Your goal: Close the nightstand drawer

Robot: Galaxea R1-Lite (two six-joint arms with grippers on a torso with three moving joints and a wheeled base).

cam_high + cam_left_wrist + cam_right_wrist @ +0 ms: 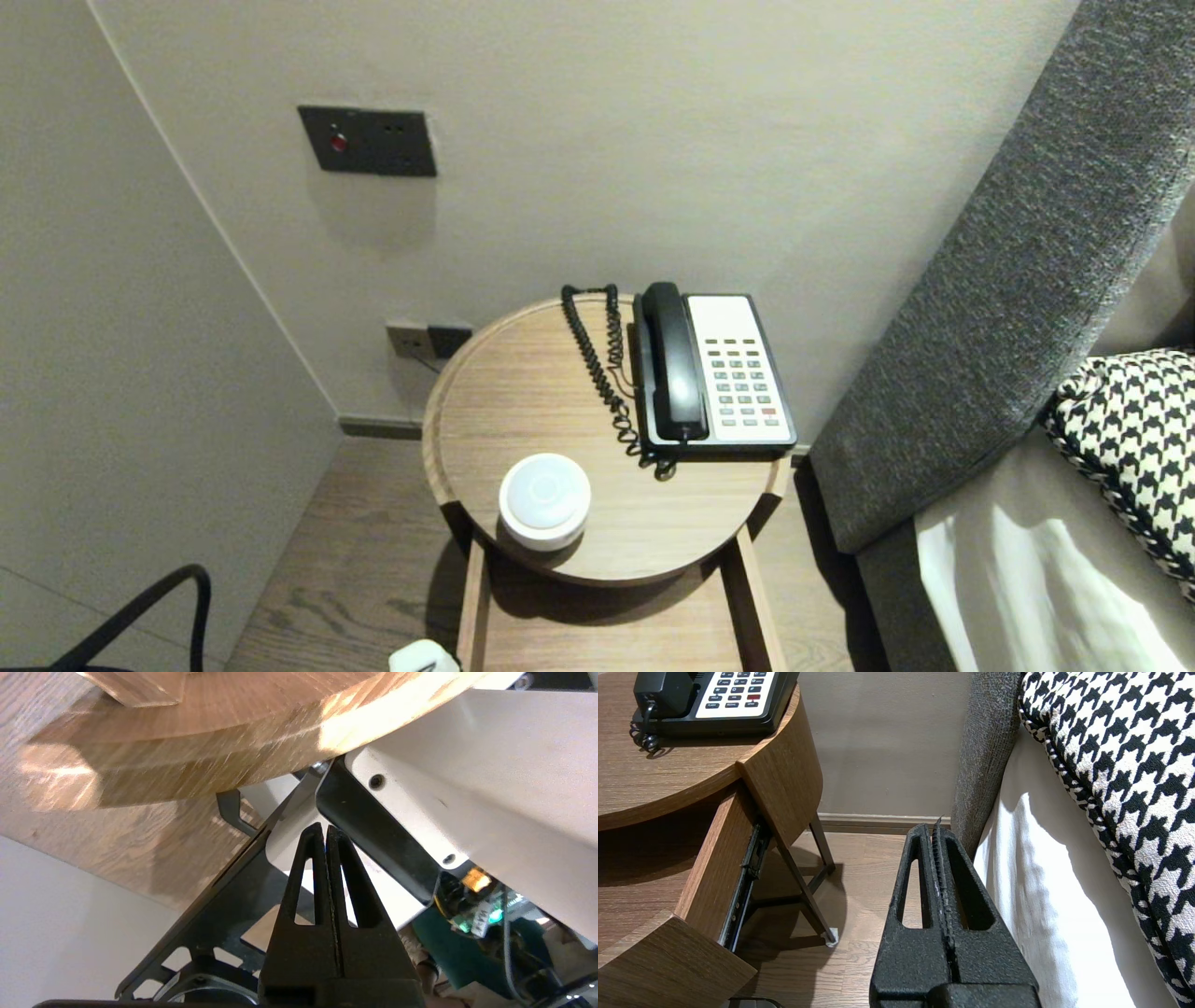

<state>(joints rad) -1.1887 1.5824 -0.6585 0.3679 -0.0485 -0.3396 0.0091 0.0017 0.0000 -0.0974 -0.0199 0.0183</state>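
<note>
Drawer point(616, 639) of a round wooden table point(523, 392) stands pulled out toward the robot, its bottom bare as far as shown. It is already open, and neither claw touches it. Left claw point(324, 828) is closed on nothing, low beside the robot's white casing point(467, 765), near the table's curved edge. Right claw point(937, 828) is closed and empty, over the floor point(859, 868) between table and bed point(1041, 882). On the tabletop, a white disc point(544, 499) sits near the front, and a phone point(724, 373) with a coiled cord point(607, 364) sits at the back. Behind is a beige wall point(653, 140) with sockets point(429, 341) and a switch plate point(367, 140). A grey headboard point(1027, 280) and houndstooth cushion point(1134, 448) are on the right.
</note>
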